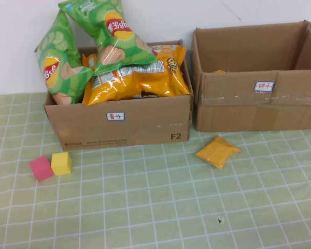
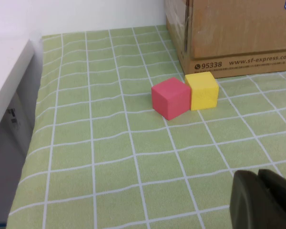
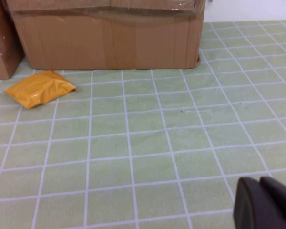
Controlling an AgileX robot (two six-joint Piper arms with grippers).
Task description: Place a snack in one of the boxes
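A small orange snack packet (image 1: 217,151) lies flat on the green checked cloth in front of the gap between two cardboard boxes; it also shows in the right wrist view (image 3: 39,88). The left box (image 1: 119,122) is heaped with green and orange chip bags (image 1: 114,36). The right box (image 1: 259,104) is open with something orange showing inside. Neither arm shows in the high view. My left gripper (image 2: 261,200) is shut and empty, high over the cloth, well short of the cubes. My right gripper (image 3: 263,204) is shut and empty, far from the packet.
A pink cube (image 1: 41,168) and a yellow cube (image 1: 61,163) sit touching on the cloth in front of the left box; both show in the left wrist view, pink (image 2: 170,98) and yellow (image 2: 202,89). The table's left edge (image 2: 35,95) drops off beside a white surface.
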